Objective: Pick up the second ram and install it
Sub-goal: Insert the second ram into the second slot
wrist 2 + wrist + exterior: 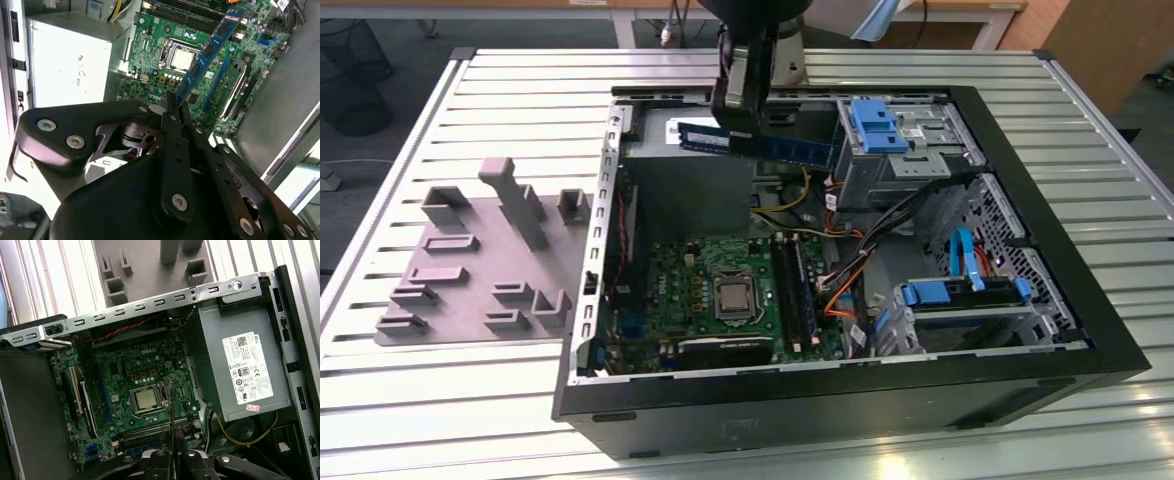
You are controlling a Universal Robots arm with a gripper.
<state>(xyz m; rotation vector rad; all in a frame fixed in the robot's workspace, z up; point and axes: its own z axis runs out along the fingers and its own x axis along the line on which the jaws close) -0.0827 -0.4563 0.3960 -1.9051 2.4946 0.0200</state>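
The black gripper (744, 125) pinches the long blue ram stick (794, 148) high over the open black computer case (854, 395), well apart from the thin black memory slots (790, 285), where any tilt could jam it.

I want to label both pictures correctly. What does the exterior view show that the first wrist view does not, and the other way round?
Exterior view: the broad blue face of the second ram, held over the open case, and the blue drive brackets. First wrist view: the white label on the power supply. Both: the gripper shut on that ram, the green motherboard with its silver chip, and the grey fixture plate.
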